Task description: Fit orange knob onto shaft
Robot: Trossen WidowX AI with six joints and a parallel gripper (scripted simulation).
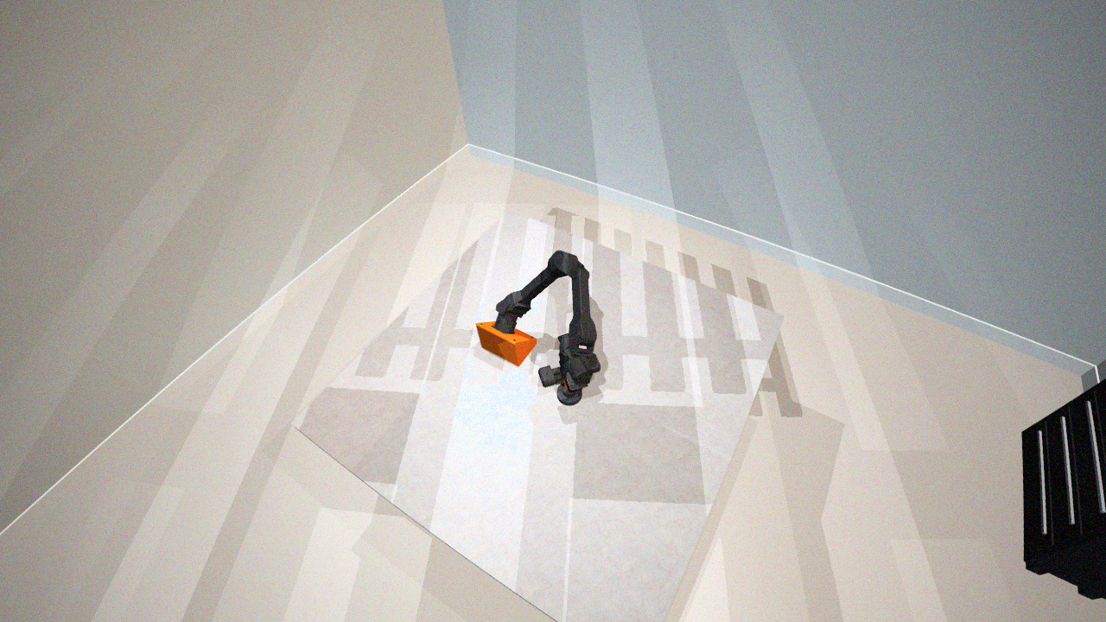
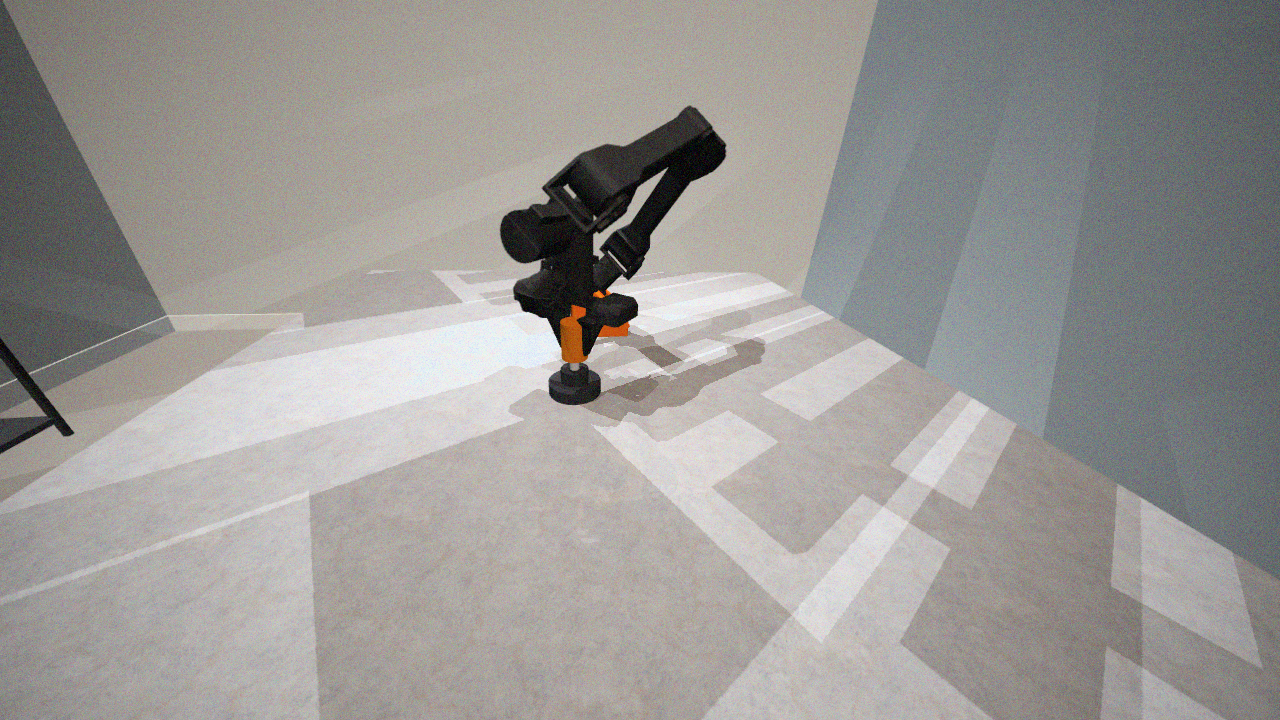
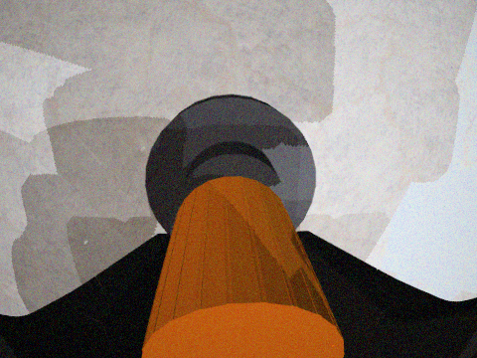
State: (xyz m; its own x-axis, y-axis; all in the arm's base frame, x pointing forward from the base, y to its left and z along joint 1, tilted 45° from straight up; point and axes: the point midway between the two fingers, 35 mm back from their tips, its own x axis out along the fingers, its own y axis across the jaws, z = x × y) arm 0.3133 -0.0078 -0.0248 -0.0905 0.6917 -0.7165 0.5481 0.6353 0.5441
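The orange knob (image 2: 571, 337) (image 3: 234, 259) is an upright cylinder held over the round dark pedestal (image 2: 574, 391) (image 3: 231, 111) (image 1: 568, 398). A short bit of the silver shaft (image 2: 574, 365) shows between the knob's bottom and the pedestal's raised centre in the exterior view. My gripper (image 2: 575, 343) (image 3: 234, 246) points down and is shut on the knob, with a black finger at each side. The knob's underside, its hole and both flat sides are hidden. I cannot tell whether the shaft's tip is inside the hole.
The arm's orange base (image 1: 504, 344) (image 2: 615, 330) stands behind the pedestal in the exterior view. A black slatted object (image 1: 1063, 487) is at the far right of the top view. Light and shadow patches cross the pale table top (image 1: 494, 479) (image 2: 501, 537).
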